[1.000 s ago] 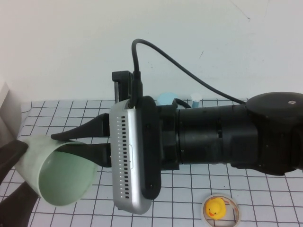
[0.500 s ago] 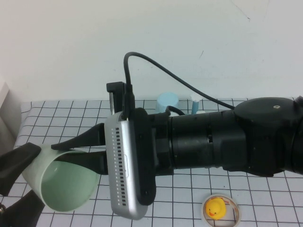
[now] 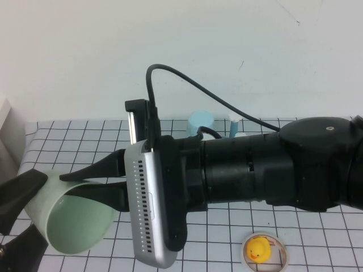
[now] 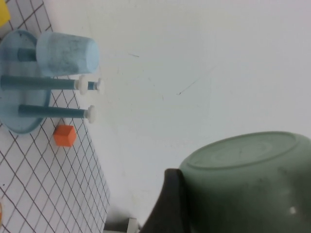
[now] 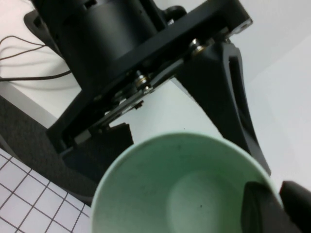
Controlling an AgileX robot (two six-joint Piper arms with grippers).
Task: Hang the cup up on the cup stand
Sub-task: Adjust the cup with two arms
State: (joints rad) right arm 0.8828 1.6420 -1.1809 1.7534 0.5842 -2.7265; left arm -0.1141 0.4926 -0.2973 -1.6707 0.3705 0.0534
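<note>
Gripping the mint cup (image 3: 76, 218) by its rim at about twelve o'clock, the right hand (image 3: 93, 184) is clenched; the left hand (image 3: 20, 218) straddles it, released.

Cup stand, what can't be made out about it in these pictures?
- High view: the right arm hides the cup stand base.
- Left wrist view: the picture edge cuts its base.
- Right end effector pinches the cup rim; left end effector, lower left beside the cup, is cut off, grip unclear.
</note>
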